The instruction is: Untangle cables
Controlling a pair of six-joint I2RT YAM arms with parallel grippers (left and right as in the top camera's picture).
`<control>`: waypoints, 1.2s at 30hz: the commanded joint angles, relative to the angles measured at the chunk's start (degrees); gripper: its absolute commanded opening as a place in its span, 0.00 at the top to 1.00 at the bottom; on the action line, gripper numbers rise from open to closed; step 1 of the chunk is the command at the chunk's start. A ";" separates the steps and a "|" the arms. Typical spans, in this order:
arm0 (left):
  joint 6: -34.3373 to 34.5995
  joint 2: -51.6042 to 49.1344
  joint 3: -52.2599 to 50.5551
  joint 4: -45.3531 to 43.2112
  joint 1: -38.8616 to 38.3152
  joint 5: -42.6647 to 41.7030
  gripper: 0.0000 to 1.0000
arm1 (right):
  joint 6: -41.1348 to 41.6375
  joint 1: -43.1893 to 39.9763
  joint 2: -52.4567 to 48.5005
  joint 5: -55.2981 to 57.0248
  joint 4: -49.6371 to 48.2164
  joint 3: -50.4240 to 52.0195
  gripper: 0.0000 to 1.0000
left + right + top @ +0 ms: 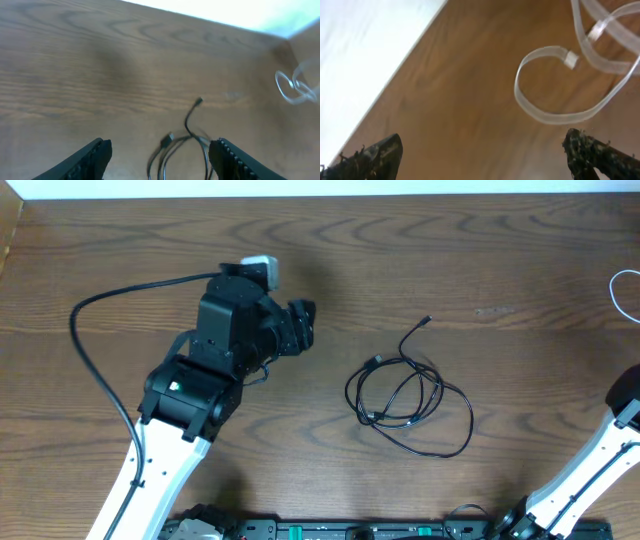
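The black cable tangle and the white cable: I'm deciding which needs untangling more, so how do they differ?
Colour: the thin black cable tangle is dark, the white cable pale. Place: the black tangle lies near mid-table; the white cable sits at the right edge, cut off in the overhead view. Lay: the black tangle's loops cross repeatedly; the white cable shows a few open loops. Both lie loose on the wooden table.
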State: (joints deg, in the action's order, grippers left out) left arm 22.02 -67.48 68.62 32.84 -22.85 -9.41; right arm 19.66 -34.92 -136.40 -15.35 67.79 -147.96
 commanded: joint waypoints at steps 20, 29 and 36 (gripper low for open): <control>-14.49 -25.51 0.24 0.02 -15.72 -28.48 0.32 | -10.78 11.26 9.09 -4.26 17.27 -0.39 0.09; -6.01 -35.60 0.24 -5.33 -17.99 -19.67 0.46 | -11.63 12.70 9.09 -4.09 17.90 -0.39 0.10; -3.96 -34.60 0.37 -10.86 -17.66 -19.63 0.92 | -11.63 12.76 9.09 -4.11 18.12 -0.39 0.11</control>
State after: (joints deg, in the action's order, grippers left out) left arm 16.58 -103.77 68.62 22.48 -40.93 -29.98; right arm 9.10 -22.52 -127.09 -19.51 85.76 -148.14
